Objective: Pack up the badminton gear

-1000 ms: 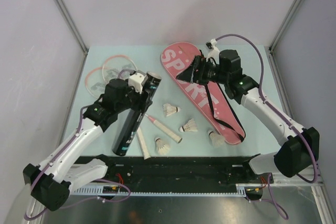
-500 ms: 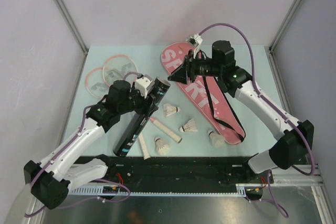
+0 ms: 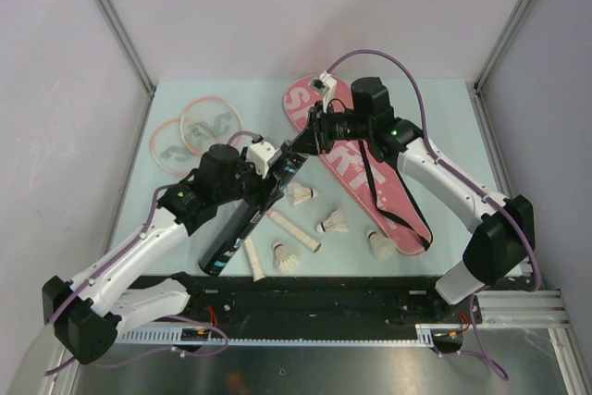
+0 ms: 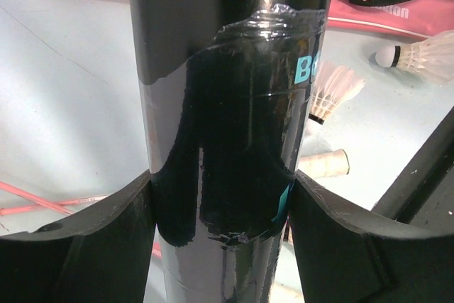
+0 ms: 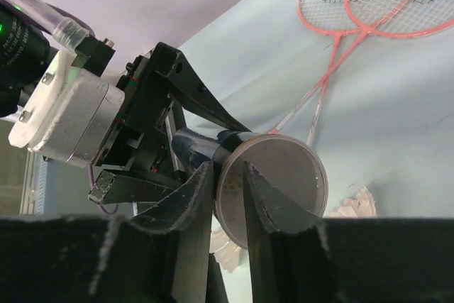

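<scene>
My left gripper (image 3: 268,182) (image 4: 221,175) is shut on the black tube (image 3: 242,219) (image 4: 234,104) and holds it tilted, upper end toward the right arm. My right gripper (image 3: 298,148) (image 5: 227,167) has its fingers pinched on the rim of the tube's grey lid (image 5: 284,182), one finger on the lid face and one outside the tube. Two pink rackets (image 3: 199,131) (image 5: 369,5) lie at the back left, their white handles (image 3: 291,228) beside the tube. The pink bag (image 3: 305,104) with its black strap lies at the back right. Shuttlecocks (image 3: 299,194) (image 3: 333,223) (image 3: 287,257) lie between tube and bag.
Another shuttlecock (image 3: 380,245) rests by the bag's near end. A black rail (image 3: 314,298) with the arm bases runs along the table's near edge. Grey walls close the table in on the left, back and right.
My right gripper has swung left from over the bag to the tube's raised end and narrowed its jaws onto the lid. The left arm has carried the tube right, toward it.
</scene>
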You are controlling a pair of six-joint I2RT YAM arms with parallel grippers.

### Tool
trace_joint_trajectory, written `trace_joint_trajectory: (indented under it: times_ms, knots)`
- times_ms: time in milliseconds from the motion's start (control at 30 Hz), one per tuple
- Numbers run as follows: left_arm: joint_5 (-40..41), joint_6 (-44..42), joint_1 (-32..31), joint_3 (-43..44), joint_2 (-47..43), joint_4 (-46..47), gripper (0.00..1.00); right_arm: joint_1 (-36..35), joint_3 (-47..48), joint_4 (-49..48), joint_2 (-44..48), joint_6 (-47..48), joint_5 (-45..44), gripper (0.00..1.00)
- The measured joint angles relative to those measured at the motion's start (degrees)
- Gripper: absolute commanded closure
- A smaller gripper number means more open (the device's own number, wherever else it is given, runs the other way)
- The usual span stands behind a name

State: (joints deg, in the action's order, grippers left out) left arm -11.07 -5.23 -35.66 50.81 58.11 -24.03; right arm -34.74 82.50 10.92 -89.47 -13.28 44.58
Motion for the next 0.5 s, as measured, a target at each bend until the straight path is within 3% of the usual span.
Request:
trace_joint_trajectory:
  times_ms: [133,333,500]
  knots:
    - [1.0,-0.4,-0.1,0.0,-0.1,-0.2,0.8,-0.2,0.4,-0.1,-0.2,-1.1,-0.2,1.0]
    - [3.3,-0.9,-0.4,0.0,-0.5,0.6,0.88,0.6,0.5,-1.2,-0.2,-8.3,-1.1,1.0]
    - [4.3,-1.3,-1.0,0.0,-0.5,5.4,0.94,5.8,-5.7,-9.8,2.2,-24.9,0.0,1.0]
